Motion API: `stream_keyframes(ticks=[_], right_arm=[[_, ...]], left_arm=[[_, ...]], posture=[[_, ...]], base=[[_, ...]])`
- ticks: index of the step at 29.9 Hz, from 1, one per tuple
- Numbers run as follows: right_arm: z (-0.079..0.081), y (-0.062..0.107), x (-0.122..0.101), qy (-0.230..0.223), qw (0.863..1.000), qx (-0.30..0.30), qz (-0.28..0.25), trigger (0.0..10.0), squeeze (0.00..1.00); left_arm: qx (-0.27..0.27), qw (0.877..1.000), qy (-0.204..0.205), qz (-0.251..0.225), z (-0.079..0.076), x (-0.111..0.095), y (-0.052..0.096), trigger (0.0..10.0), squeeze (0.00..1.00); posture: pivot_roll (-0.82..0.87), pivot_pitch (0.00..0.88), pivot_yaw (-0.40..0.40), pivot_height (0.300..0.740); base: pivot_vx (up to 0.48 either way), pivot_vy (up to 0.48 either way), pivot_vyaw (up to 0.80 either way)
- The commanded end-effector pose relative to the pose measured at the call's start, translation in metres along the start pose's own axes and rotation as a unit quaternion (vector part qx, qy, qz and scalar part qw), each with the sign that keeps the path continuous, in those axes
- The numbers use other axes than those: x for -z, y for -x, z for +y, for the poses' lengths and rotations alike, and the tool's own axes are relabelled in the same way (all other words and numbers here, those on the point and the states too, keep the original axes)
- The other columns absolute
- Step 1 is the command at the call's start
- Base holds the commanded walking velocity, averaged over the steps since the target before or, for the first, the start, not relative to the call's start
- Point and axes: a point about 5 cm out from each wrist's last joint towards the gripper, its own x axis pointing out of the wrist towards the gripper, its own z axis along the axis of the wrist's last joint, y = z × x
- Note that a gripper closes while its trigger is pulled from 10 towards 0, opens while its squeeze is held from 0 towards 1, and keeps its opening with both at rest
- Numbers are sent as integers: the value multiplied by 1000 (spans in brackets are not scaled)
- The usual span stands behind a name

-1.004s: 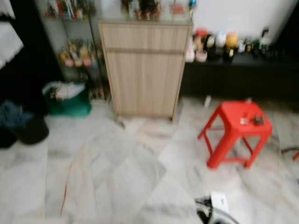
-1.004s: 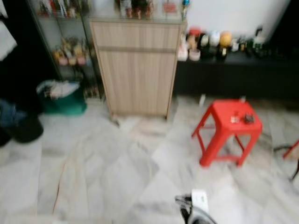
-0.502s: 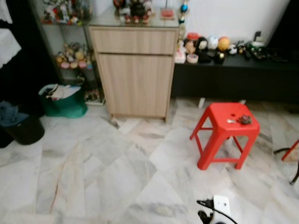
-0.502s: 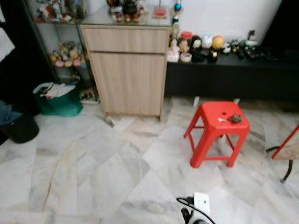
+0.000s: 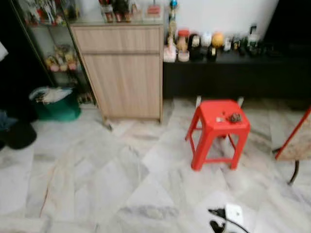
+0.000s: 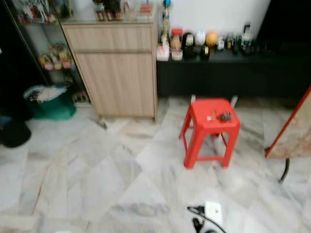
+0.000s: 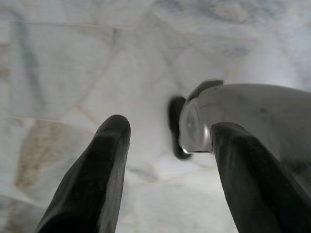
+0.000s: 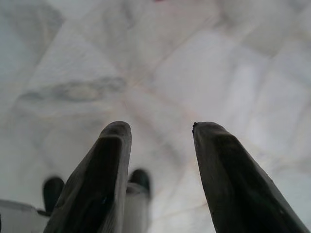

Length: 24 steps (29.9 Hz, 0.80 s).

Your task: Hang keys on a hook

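We see the keys (image 5: 233, 117) lying on the red stool (image 5: 216, 128), at about 1 o'clock ahead of us and well apart from both grippers. Our left gripper (image 7: 167, 145) and right gripper (image 8: 158, 145) hang over the marble floor (image 5: 112, 184), fingers spread and holding nothing. A wooden cabinet (image 5: 121, 73) stands at 11 o'clock.

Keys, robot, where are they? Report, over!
Left gripper open, empty, over floor. Right gripper open, empty. Keys on red stool ahead. No hook in sight.
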Motion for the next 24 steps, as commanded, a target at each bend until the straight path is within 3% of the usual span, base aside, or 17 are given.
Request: stream_keyframes(ticks=[1,5,18,24], right_arm=[[11,-2,-5,-2,1000,-14,-7,10000,0],[11,-2,-6,-2,1000,-14,-9,10000,0],[11,-3,-8,-2,1000,-16,-8,10000,0],[11,-3,-9,-5,1000,-16,-10,10000,0]], left_arm=[[-10,1000,4,2,8,2,2,10000,0],[-11,1000,7,2,8,1,1,10000,0],[-13,999,36,-2,8,1,1,10000,0],[-10,999,38,-4,8,0,1,10000,0]], posture=[[71,0,-19,729],[72,0,-22,729],[72,0,-25,729],[69,0,-24,729]], base=[[0,-296,0],[0,-275,0],[0,0,0],[288,0,0]])
